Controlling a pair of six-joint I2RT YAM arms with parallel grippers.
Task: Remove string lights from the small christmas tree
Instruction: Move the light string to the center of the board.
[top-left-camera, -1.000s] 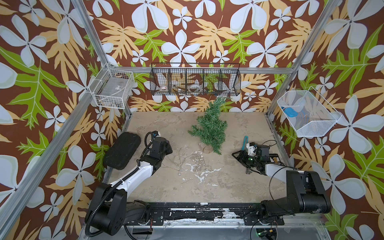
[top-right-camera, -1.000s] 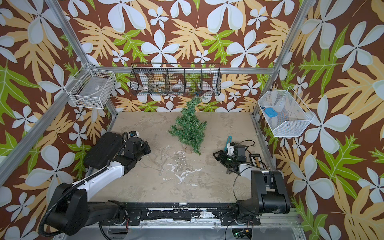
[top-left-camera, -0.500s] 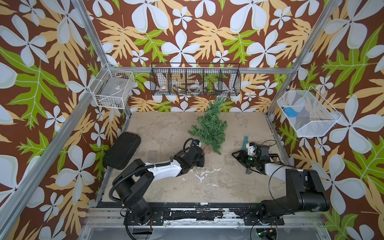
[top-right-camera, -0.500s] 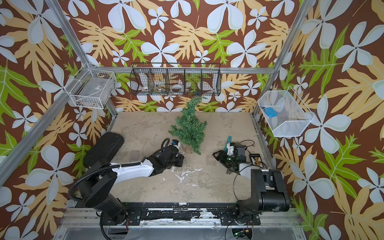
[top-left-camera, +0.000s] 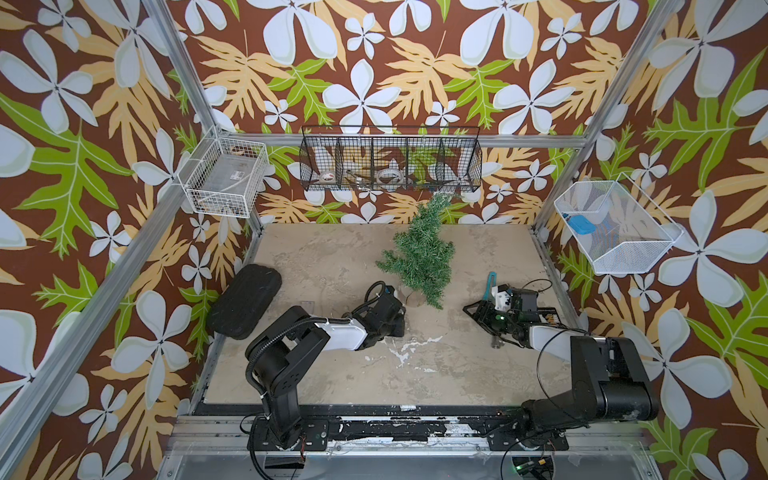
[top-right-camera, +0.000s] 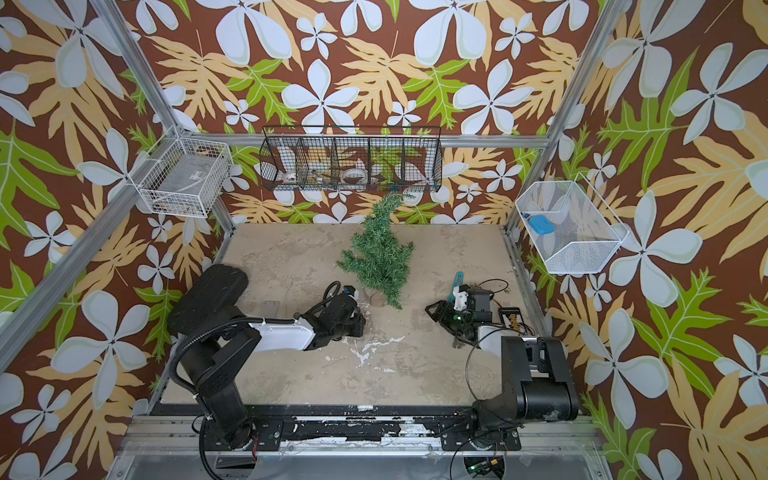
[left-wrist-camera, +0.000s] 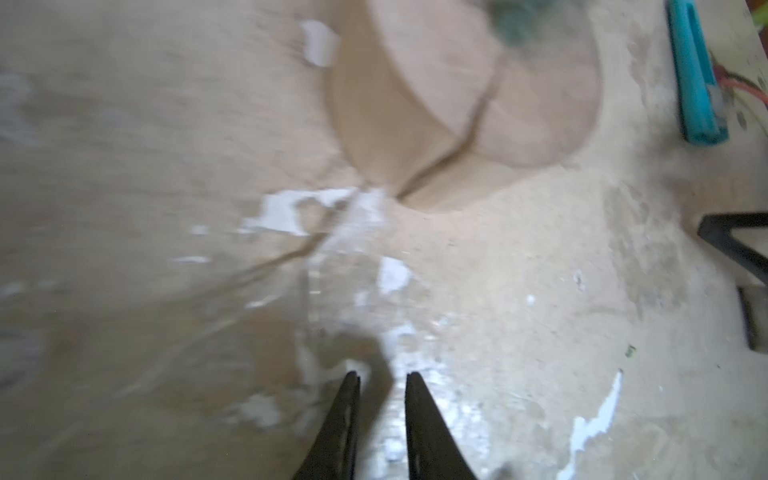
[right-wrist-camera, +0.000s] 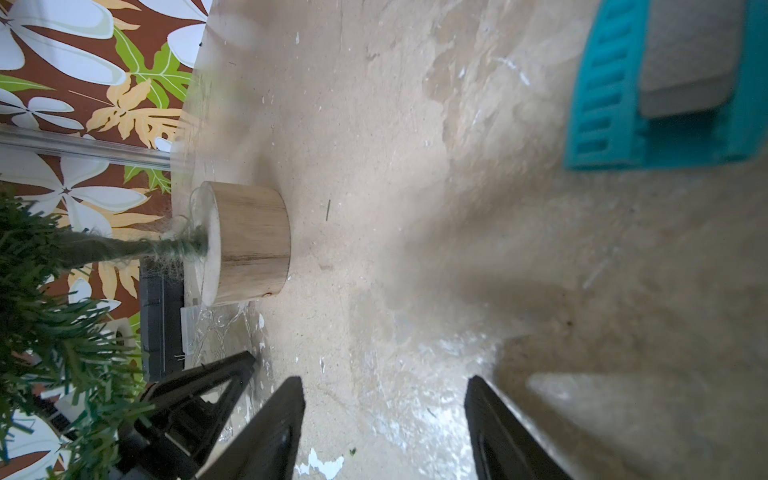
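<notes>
The small christmas tree (top-left-camera: 420, 253) (top-right-camera: 380, 257) stands mid-table on its round wooden base (right-wrist-camera: 249, 243) (left-wrist-camera: 457, 91). A loose tangle of the string lights (right-wrist-camera: 220, 328) lies on the table right beside that base; the wire is too thin to make out in the top views. My left gripper (left-wrist-camera: 382, 376) hangs low over the table just in front of the base, jaws a narrow gap apart with nothing between them. It also shows in both top views (top-left-camera: 392, 322) (top-right-camera: 358, 325). My right gripper (right-wrist-camera: 384, 386) (top-left-camera: 471, 313) rests to the right of the tree, open wide and empty.
A black oval pad (top-left-camera: 245, 301) lies at the table's left edge. A teal plastic piece (top-left-camera: 491, 281) (right-wrist-camera: 665, 83) stands by the right gripper. Wire baskets hang on the walls: white on the left (top-left-camera: 226, 178), black at the back (top-left-camera: 390, 164), white on the right (top-left-camera: 615, 228).
My left arm swung from the table's left side across to the tree base, over the heap of wire, and its jaws parted a little. The right arm stayed put.
</notes>
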